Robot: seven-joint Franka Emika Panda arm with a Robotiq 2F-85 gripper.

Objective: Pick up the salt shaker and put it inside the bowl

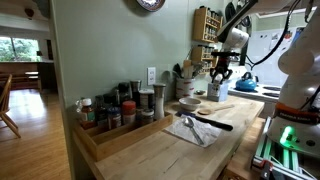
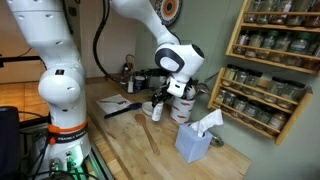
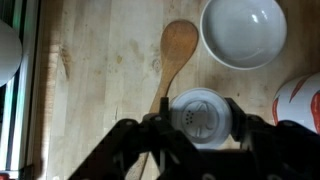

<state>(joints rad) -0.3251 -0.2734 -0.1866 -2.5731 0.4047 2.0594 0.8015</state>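
In the wrist view my gripper is shut on the salt shaker, a white round-topped shaker with small holes, one finger on each side. The bowl, white and round, sits on the wooden counter just beyond the shaker and to the right, with nothing in it. In both exterior views the gripper hangs well above the counter. The bowl shows as a small white dish in an exterior view.
A wooden spoon lies on the counter, its handle running under the shaker. A red-and-white container stands close on the right. A tissue box, a wall spice rack and a wooden tray of jars stand around.
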